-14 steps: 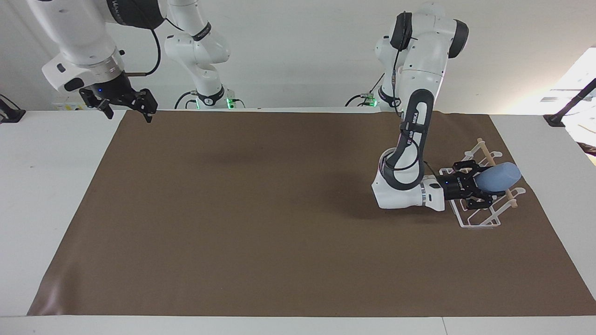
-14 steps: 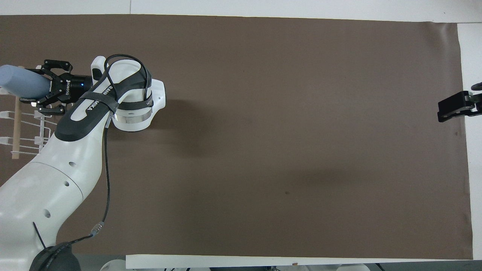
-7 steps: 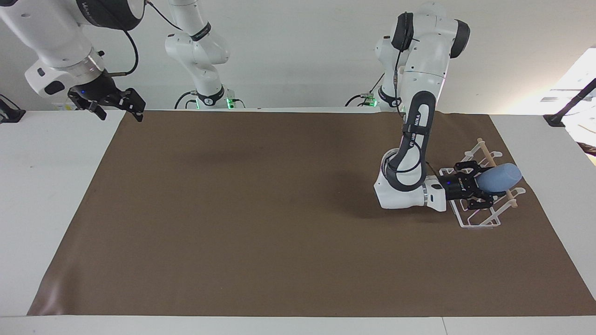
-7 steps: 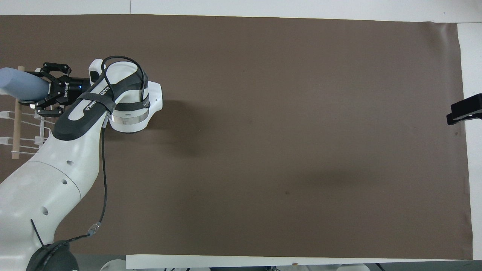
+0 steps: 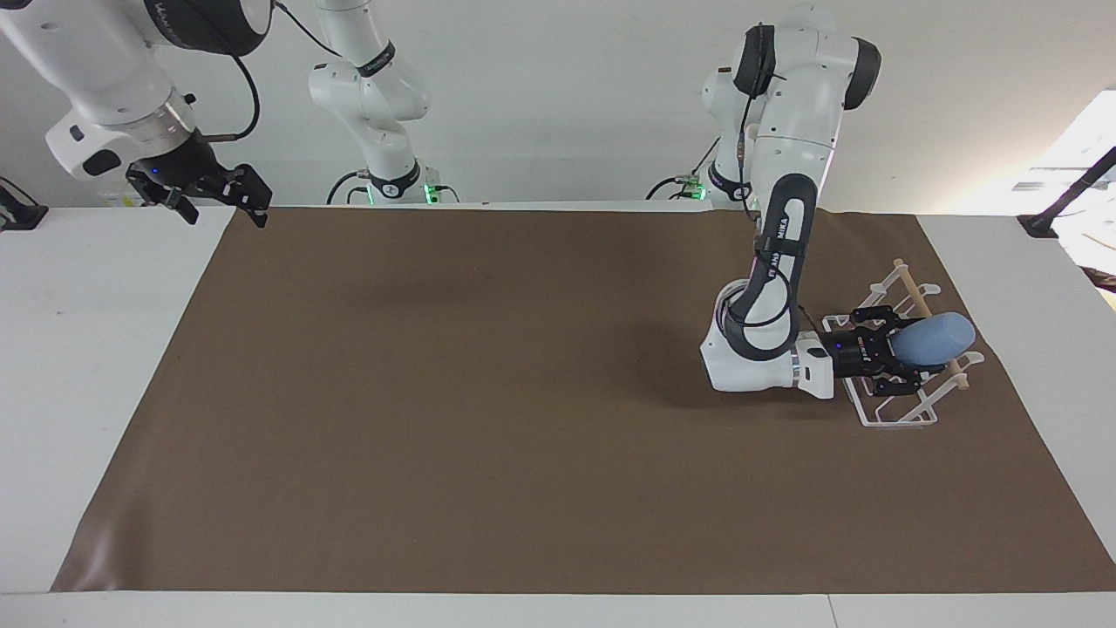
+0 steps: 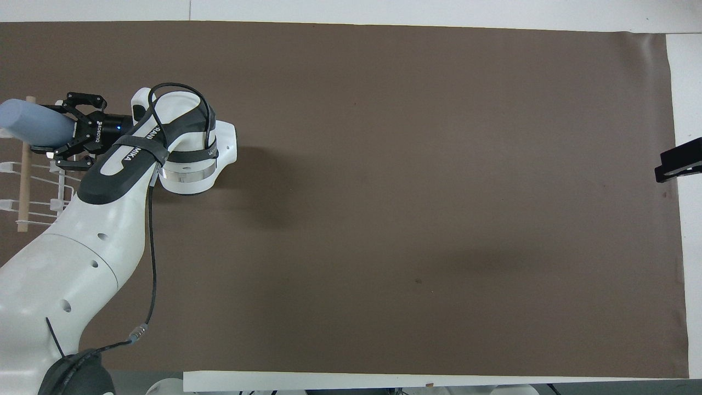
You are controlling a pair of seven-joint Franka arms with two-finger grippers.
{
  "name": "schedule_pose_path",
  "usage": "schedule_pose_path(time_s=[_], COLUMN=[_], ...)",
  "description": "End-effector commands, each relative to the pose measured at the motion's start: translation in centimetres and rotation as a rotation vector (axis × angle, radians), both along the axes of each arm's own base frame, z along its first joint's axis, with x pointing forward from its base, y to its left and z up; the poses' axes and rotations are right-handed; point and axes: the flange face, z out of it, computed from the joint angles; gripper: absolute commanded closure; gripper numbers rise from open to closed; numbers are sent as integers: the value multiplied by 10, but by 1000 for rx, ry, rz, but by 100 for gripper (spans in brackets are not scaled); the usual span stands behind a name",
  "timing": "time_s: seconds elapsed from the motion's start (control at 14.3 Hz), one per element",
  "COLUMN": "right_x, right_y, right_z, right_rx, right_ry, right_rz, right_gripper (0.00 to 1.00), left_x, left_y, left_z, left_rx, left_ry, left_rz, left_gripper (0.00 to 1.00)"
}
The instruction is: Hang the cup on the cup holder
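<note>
The light-blue cup (image 5: 937, 338) lies on its side over the white wire cup holder (image 5: 898, 417), its base pointing at the left arm's end of the table. It covers part of the holder's wooden rod (image 5: 909, 284). My left gripper (image 5: 902, 351) reaches in level and low, around the cup's mouth end. From overhead, the cup (image 6: 33, 127) sits at the left gripper's (image 6: 59, 130) tips, above the cup holder (image 6: 38, 207). My right gripper (image 5: 216, 199) hangs open and holds nothing, raised over the right arm's end of the table.
A brown mat (image 5: 488, 410) covers most of the white table (image 5: 78, 349). The cup holder stands near the mat's edge at the left arm's end. Two white arms stand at the table's edge.
The cup and left gripper have sunk a little onto the cup holder. The right gripper drew back toward its table end, then stopped.
</note>
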Motion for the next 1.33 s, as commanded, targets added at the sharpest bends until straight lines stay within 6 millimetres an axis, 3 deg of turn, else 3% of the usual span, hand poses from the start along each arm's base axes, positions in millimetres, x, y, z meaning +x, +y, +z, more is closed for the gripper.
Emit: schedule_pose_path(time_s=[0.0,0.28,0.35,0.42,0.56,0.77,0.91,1.05,1.19,1.26], right_x=[-4,-6,-6,-6,-5,-5,-5,-5,-5,-5], right_y=[1,-3,-3,-3,1,1,1,1,1,1], right_z=[2,-1,-1,-1,-1,-1,-1,-1,-1,-1], right_rx=[-16,-1,-1,-1,-1,-1,-1,-1,-1,-1], right_ry=[-14,-3,-3,-3,-3,-3,-3,-3,-3,-3], right_rz=[12,-2,-4,-2,5,6,6,6,6,6], right_gripper=[1,1,1,1,1,1,1,1,1,1], left_x=[0,2,2,-1,-8,-10,4,3,-1,-2], left_y=[3,-6,-15,-30,-48,-71,-84,-71,-60,-56], left_z=[-1,3,15,39,63,66,93,122,159,166], left_rx=[-6,-31,-71,-149,-318,-456,-708,-898,-1052,-1137], left_ry=[-11,-8,-31,-40,-58,-30,112,299,467,606], left_rz=[-22,-38,-54,-58,-74,-79,-4,41,-49,-88], left_gripper=[0,0,0,0,0,0,0,0,0,0])
